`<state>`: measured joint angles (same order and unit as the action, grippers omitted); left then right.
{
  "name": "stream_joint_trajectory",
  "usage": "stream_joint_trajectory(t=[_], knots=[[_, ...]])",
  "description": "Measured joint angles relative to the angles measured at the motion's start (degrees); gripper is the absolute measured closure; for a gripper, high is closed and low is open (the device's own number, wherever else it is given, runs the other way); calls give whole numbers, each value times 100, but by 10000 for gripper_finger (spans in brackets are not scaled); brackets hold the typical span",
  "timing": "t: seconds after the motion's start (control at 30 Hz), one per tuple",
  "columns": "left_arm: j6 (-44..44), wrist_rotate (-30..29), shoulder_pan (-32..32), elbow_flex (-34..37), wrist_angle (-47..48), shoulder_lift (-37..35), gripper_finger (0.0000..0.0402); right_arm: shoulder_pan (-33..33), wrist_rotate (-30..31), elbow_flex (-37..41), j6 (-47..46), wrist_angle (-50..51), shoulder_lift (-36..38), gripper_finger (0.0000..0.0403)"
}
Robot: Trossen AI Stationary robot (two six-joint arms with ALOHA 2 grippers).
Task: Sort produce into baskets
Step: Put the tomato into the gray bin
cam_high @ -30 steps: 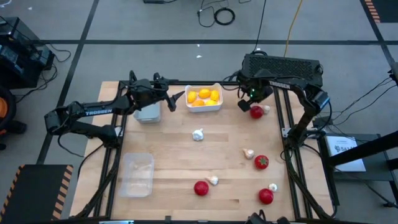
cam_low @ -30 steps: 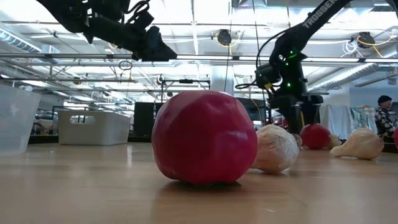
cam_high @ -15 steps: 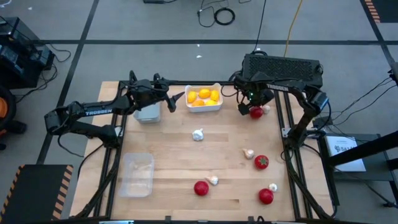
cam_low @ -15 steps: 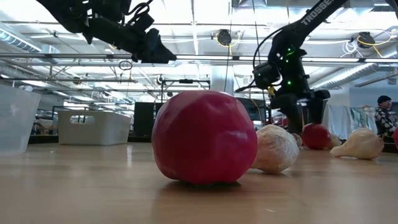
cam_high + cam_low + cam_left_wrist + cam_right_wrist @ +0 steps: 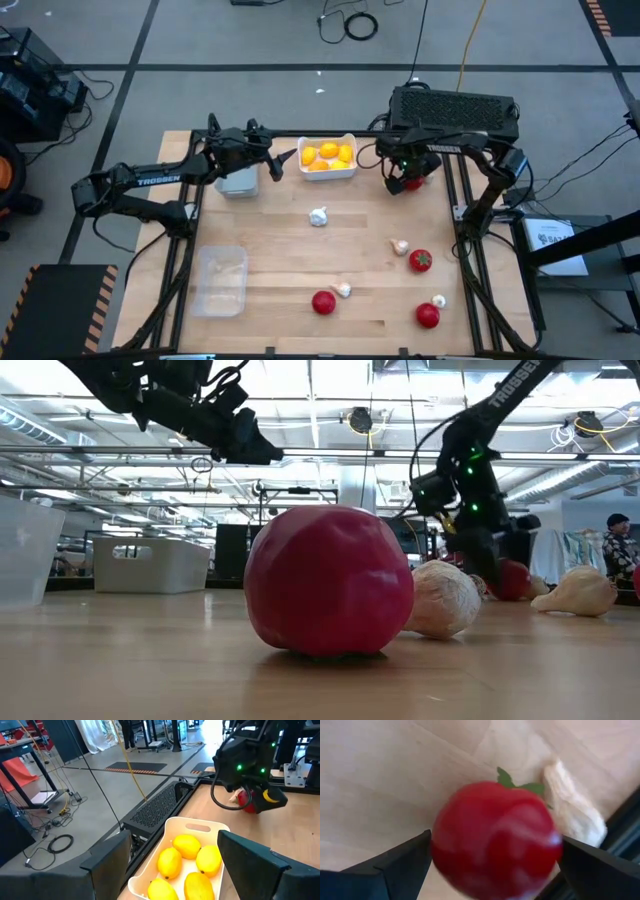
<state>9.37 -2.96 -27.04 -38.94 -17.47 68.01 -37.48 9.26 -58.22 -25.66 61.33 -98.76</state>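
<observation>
My right gripper (image 5: 405, 181) points down, open, over a red tomato (image 5: 495, 840) at the table's far right; its two fingers (image 5: 405, 862) stand on either side of the tomato. A white garlic bulb (image 5: 572, 805) lies just beside it. My left gripper (image 5: 277, 160) hangs open and holds nothing, above the gap between the grey basket (image 5: 238, 182) and the white basket (image 5: 352, 162), which holds several yellow lemons (image 5: 187, 862). The clear basket (image 5: 205, 300) sits at the near left. My right gripper comes at the tomato from above, one finger close on each side of it. The tomato rests on the table. I cannot tell whether the fingers touch it.
Loose on the wood lie more tomatoes (image 5: 420, 260) (image 5: 323, 302) (image 5: 428, 316) and garlic bulbs (image 5: 318, 216) (image 5: 399, 246) (image 5: 342, 290). In the low view one tomato (image 5: 328, 580) and a garlic bulb (image 5: 445, 598) fill the foreground. A person (image 5: 618, 550) stands far beyond the table.
My right gripper has sunk and shifted over the far-right tomato while its wrist turned a little, so its open fingers now flank the fruit. The tomato and garlic have stayed in place.
</observation>
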Motion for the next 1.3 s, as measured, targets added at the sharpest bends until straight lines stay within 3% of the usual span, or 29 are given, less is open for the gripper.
stream_joint_trajectory(t=[0.37,0.63,0.7,1.1,1.3], knots=[[-54,-4,6,2,-98,0,96,-6,-31,264,283,-511,0,17],[-106,-21,2,4,-46,-25,96,4,-44,220,409,-486,0,102],[-103,-94,-13,9,70,-129,96,32,-37,98,408,-365,-4,107],[6,-1142,-121,9,1293,-1362,96,655,-180,-1761,1012,748,-4,90],[45,-1404,-129,12,1402,-1381,96,1181,-209,-3024,1207,224,-4,92]])
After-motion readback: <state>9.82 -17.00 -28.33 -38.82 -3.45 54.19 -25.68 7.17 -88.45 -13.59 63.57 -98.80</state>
